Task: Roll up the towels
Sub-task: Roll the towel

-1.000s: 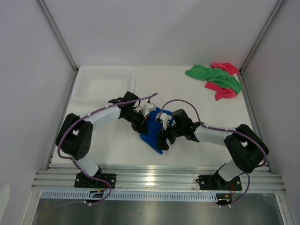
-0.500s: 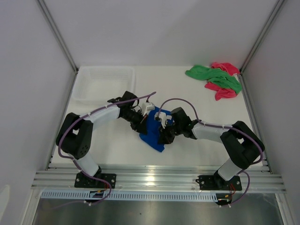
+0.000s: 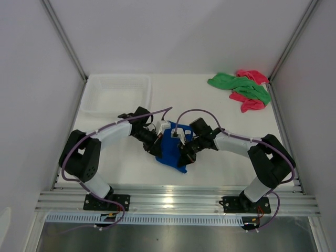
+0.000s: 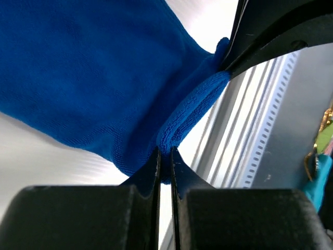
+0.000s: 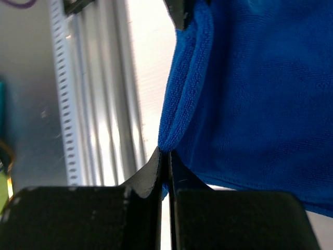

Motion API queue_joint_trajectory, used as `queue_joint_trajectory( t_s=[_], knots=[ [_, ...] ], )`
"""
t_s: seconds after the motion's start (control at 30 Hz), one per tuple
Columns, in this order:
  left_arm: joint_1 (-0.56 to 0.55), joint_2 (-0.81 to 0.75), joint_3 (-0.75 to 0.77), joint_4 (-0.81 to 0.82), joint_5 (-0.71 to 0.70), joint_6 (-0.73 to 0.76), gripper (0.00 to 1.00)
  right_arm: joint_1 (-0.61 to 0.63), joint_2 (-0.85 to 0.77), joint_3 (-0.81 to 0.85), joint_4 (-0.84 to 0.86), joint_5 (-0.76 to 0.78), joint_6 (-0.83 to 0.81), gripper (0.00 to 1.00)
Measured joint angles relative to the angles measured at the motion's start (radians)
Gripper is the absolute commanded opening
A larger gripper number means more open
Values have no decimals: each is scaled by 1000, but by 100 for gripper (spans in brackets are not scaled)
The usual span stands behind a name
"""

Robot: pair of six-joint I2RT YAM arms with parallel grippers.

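The royal blue towel [image 3: 172,151] hangs lifted off the table at its middle, held between both arms. My left gripper [image 3: 156,148] is shut on its left edge; in the left wrist view the folded hem [image 4: 187,117] runs into the gripper [image 4: 165,156]. My right gripper [image 3: 185,153] is shut on the towel's right edge, and the right wrist view shows the blue hem [image 5: 179,109] pinched at the gripper [image 5: 166,158]. The green towel [image 3: 239,86] and the pink towel [image 3: 251,100] lie crumpled together at the far right corner.
A white plastic basket [image 3: 116,93] stands at the back left. The aluminium rail [image 3: 178,202] runs along the near table edge, seen also in both wrist views. White enclosure walls close the sides.
My right gripper closed onto the blue towel's edge. Both grippers then shifted the towel slightly, which now hangs bunched between them.
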Motion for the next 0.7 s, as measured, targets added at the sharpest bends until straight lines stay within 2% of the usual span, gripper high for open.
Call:
queue_joint_trajectory(
  t_s=[0.2,0.33,0.5,0.7],
  knots=[
    [0,-70,-89,-9,43,-39,27,-9,3,48,-131,-108,-66,0],
    [7,-62,-89,8,31,-56,53,-34,110,139,-186,-131,-90,0],
    [37,-42,-49,8,30,-41,61,-73,232,193,-209,-130,-104,0],
    [44,0,-22,5,39,0,65,-106,254,203,-218,-126,-105,0]
  ],
)
